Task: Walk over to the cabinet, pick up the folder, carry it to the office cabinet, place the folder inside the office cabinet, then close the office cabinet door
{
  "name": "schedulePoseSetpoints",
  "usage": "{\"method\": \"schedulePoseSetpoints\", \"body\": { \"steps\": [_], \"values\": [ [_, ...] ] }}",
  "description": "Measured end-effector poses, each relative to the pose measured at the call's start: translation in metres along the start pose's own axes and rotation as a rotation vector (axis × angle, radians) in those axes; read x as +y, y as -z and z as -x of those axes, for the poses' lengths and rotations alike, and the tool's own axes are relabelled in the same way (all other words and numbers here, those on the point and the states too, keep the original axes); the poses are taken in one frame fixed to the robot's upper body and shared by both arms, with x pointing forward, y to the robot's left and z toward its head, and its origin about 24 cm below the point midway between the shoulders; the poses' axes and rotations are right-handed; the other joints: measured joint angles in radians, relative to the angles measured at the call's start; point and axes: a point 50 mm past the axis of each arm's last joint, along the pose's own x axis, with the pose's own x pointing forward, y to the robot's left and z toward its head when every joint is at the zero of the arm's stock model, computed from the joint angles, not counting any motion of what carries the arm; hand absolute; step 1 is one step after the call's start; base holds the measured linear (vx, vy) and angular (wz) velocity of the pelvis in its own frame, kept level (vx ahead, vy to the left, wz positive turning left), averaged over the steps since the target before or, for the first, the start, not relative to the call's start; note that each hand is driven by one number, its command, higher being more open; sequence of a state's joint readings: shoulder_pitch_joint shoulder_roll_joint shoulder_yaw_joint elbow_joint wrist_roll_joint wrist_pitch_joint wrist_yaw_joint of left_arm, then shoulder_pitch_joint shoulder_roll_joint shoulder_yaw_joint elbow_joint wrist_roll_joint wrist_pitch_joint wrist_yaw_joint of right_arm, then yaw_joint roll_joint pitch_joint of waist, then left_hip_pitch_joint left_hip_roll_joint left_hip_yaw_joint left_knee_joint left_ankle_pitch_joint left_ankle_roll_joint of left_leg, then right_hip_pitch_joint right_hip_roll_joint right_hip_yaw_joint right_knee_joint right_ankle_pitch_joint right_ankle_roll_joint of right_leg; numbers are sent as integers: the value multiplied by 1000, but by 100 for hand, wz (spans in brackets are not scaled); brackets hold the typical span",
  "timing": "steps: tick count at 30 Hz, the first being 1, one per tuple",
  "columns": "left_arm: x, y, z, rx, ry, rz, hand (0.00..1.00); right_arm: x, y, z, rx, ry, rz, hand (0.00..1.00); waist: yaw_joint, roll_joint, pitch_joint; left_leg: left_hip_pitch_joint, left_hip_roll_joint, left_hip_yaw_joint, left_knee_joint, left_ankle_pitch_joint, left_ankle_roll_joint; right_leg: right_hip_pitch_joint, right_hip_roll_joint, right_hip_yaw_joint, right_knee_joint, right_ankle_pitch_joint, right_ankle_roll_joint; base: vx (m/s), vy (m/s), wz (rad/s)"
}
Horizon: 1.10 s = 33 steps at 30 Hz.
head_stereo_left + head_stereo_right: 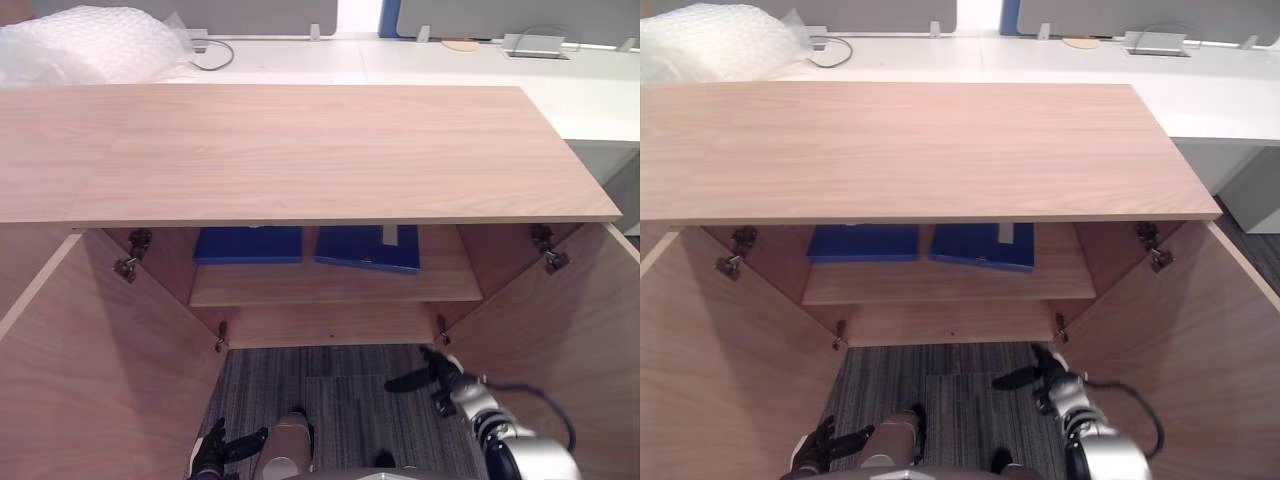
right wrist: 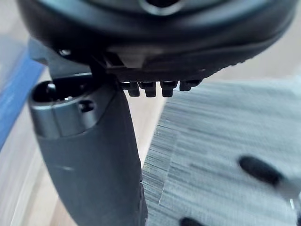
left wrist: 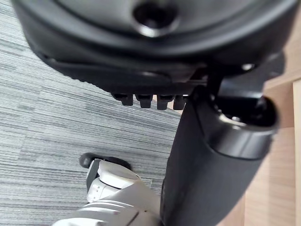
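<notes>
Left hand [image 1: 208, 455] and right hand [image 1: 443, 382] hang low over the carpet [image 1: 330, 400], fingers loose, holding nothing. Two blue folders [image 1: 248, 244] lie side by side on the shelf [image 1: 330, 283] in the open cabinet [image 1: 300, 150].

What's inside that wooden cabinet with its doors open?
On the shelf lie two blue folders side by side: left folder, right folder with a white label. The cabinet's top hides the shelf's back part.

My right robot hand [image 2: 155, 47] holds nothing, thumb [image 2: 89, 155] jutting out, fingers [image 2: 151, 88] straight in a row. Past them I see a blue folder [image 2: 16, 92] edge on pale wood [image 2: 19, 188], with grey carpet [image 2: 225, 132] alongside.
</notes>
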State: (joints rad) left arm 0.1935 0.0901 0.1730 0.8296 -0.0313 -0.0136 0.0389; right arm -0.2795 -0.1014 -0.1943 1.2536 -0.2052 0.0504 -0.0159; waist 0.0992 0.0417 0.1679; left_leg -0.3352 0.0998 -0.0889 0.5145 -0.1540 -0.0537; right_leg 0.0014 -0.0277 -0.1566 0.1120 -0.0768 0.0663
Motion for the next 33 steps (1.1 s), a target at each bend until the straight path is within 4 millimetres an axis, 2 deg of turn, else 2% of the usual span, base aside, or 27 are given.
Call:
{"method": "schedulePoseSetpoints", "body": {
  "steps": [1,2,3,5,9,11,12,13,14,15,16,17,18,19,20,21,22,23,24,25,26,27,29,32,33],
  "values": [
    [1,-3,-2,-2,-10,-37,100,12,28,4,82,-2,-158,100,-18,-5,-4,4,2,12,-9,-5,-5,-5,-1,15,0,-1,-4,-24,27,-29],
    [1,-3,-2,0,-17,-59,100,18,42,6,121,-2,-227,100,-24,-7,-7,8,4,24,-17,-5,-4,-10,-1,29,1,0,-4,-27,57,-75],
    [1,-1,-2,4,-28,-105,100,21,60,12,133,29,-320,100,-31,-10,-23,17,6,59,-38,-5,1,-41,-1,89,-3,16,0,-15,68,-92],
    [3,-1,-4,14,-32,-145,100,20,68,14,136,56,-423,100,-62,-15,-36,41,6,103,-58,-7,8,-62,-8,155,-4,32,6,-19,100,-120],
    [-2,-1,-9,48,-25,-106,100,8,91,21,159,138,-652,100,-77,-43,-56,146,14,257,-124,-17,28,-77,-16,319,2,53,19,-1,91,-124],
    [-6,-4,-11,47,-21,-50,100,6,108,28,201,182,-694,100,-81,-55,-64,207,39,381,-135,-38,31,-89,-4,427,2,78,28,24,85,-147],
    [-8,-3,-11,53,-22,-27,100,6,111,29,210,190,-710,100,-81,-56,-65,224,44,414,-139,-43,32,-92,1,451,6,86,31,28,71,-160],
    [-14,-2,-12,63,-22,21,100,3,114,30,215,212,-735,100,-89,-49,-64,254,67,483,-145,-48,35,-107,11,450,13,109,19,23,51,-177],
    [-21,0,-11,72,-9,47,100,-1,111,30,195,217,-728,100,-91,-34,-57,284,92,564,-153,-49,43,-127,9,384,33,118,-6,17,37,-188],
    [-24,1,-11,72,-2,58,100,-1,109,29,188,214,-716,100,-90,-38,-54,306,98,610,-160,-48,46,-147,-5,309,57,106,-17,11,35,-184],
    [-27,1,-11,75,12,61,100,-2,104,28,169,207,-710,100,-99,-37,-50,335,109,669,-160,-49,46,-174,-66,115,114,98,-30,8,24,-148],
    [-29,-1,-11,73,20,58,100,-4,99,28,145,199,-673,100,-110,-37,-49,363,119,707,-159,-52,43,-178,-143,-56,188,71,-69,6,-4,-121],
    [-31,-2,-12,72,23,59,100,-4,97,27,134,194,-643,100,-110,-37,-49,377,126,718,-158,-53,40,-177,-167,-99,226,56,-77,-5,-108,-71],
    [-32,-3,-12,70,24,59,100,-4,95,27,120,185,-604,100,-110,-38,-50,396,143,729,-154,-54,22,-171,-186,-124,285,25,-70,-28,-224,-34],
    [-33,-6,-13,61,31,44,100,-2,93,27,117,174,-579,100,-112,-45,-52,410,151,728,-154,-63,1,-171,-187,-117,326,-10,-47,-31,-262,-15],
    [-33,-8,-13,53,37,23,100,-2,93,27,115,171,-569,100,-114,-61,-57,419,144,711,-163,-58,-19,-170,-187,-117,338,-37,-32,-32,-270,2],
    [-34,-8,-13,53,40,16,100,-4,93,27,113,177,-561,100,-116,-61,-58,424,129,693,-184,-51,-31,-171,-182,-121,332,-49,-22,-4,-186,-2],
    [-40,-6,-12,56,61,-6,100,-11,91,27,101,193,-545,100,-116,-38,-74,430,96,613,-266,-30,-47,-157,-148,-134,256,-46,-17,3,-136,-12],
    [-41,-5,-12,56,65,-19,100,-12,87,26,89,196,-541,100,-114,-32,-77,428,86,593,-304,-25,-47,-151,-128,-135,216,-40,-11,20,-68,-27],
    [-41,-6,-12,53,66,-33,100,-14,80,25,60,199,-537,100,-113,-27,-82,426,81,565,-375,-21,-47,-137,-83,-134,127,-22,-5,22,-48,-29],
    [-41,-6,-12,51,65,-41,100,-15,76,24,44,201,-537,100,-113,-24,-86,421,78,554,-404,-20,-47,-136,-62,-131,99,-9,-15,33,-53,-38],
    [-39,-5,-12,53,63,-60,100,-18,69,23,19,216,-536,100,-112,-28,-85,425,76,534,-444,20,-42,-137,-33,-127,68,28,-29,32,-68,-31],
    [-39,-3,-11,60,71,-94,100,-30,61,25,-20,265,-529,100,-115,-29,-87,430,92,494,-462,87,-47,-131,2,-128,56,51,-56,42,-109,-24],
    [-42,-2,-11,59,84,-105,100,-53,45,29,-112,341,-512,100,-130,-23,-95,439,101,484,-481,100,-59,-123,16,-136,47,53,-79,95,-48,3],
    [-43,-2,-10,59,87,-105,100,-65,37,32,-158,376,-494,100,-130,-17,-100,442,101,481,-491,106,-67,-122,20,-138,48,59,-99,157,13,9]
  ]
}}
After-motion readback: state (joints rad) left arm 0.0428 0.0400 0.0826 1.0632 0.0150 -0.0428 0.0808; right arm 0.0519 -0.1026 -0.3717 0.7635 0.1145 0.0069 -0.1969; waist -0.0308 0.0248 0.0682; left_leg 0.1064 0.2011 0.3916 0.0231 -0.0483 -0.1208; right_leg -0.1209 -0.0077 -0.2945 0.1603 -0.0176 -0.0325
